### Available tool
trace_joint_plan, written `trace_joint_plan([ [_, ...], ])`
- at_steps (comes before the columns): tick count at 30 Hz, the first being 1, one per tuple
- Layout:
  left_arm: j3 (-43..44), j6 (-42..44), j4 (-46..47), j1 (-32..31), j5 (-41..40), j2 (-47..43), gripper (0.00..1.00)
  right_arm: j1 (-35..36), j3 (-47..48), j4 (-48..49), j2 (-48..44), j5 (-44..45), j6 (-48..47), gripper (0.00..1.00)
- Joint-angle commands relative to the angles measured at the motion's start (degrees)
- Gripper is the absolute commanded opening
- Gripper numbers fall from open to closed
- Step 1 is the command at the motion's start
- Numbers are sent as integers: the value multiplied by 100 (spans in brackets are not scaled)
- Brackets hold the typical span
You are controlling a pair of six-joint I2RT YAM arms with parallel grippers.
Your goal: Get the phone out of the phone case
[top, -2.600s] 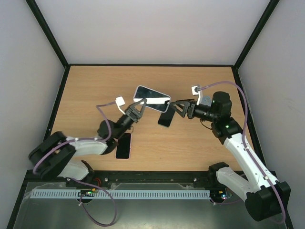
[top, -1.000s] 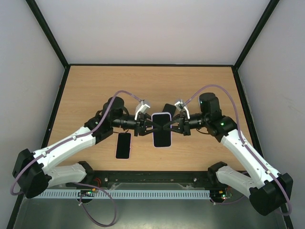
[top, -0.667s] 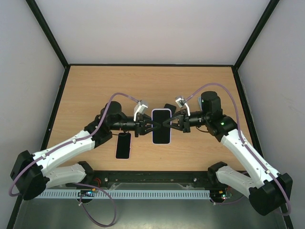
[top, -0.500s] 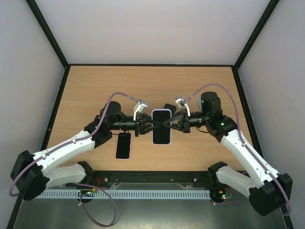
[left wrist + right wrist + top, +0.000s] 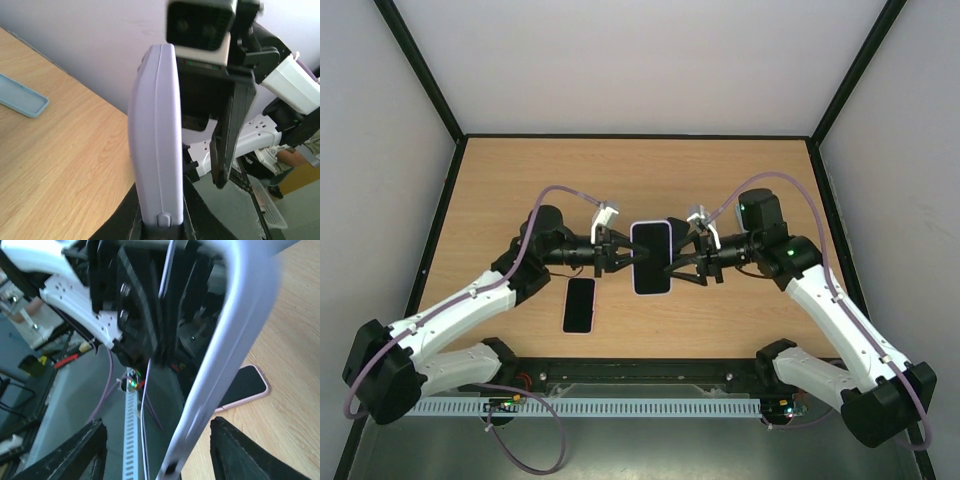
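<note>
Phone (image 5: pixel 651 258) held off table at centre of top view, dark face up, lilac case (image 5: pixel 155 125) on it. Left claw (image 5: pixel 617 256) pinching left edge, likely as anchor so other side can be worked. Right claw (image 5: pixel 680 263) spread, fingers straddling right edge without clamping; judged lining up to peel rim. Table (image 5: pixel 500 190) light wood grain, black frame, pale walls around. Second phone (image 5: pixel 579 305) flat at lower left; pale blue case (image 5: pixel 22 102) at left of left wrist view.
</note>
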Motion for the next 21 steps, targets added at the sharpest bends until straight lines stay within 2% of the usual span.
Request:
trace_joint_plan([
  [1,115,-445,624,336,716,-160,3,14,205,-1682,58,4,-2236,56],
  [5,244,-567,645,362,1002,-29,2,23,-20,-1665,-53,41,-2522,55],
  [9,232,-798,984,362,1101,63,2,62,-111,-1614,-195,132,-2667,53],
  [12,151,-1091,1431,362,1176,123,2,81,-67,-1873,-315,92,-3123,51],
  [21,183,-1271,1693,353,1182,263,3,118,-93,-1755,-470,92,-3142,50],
])
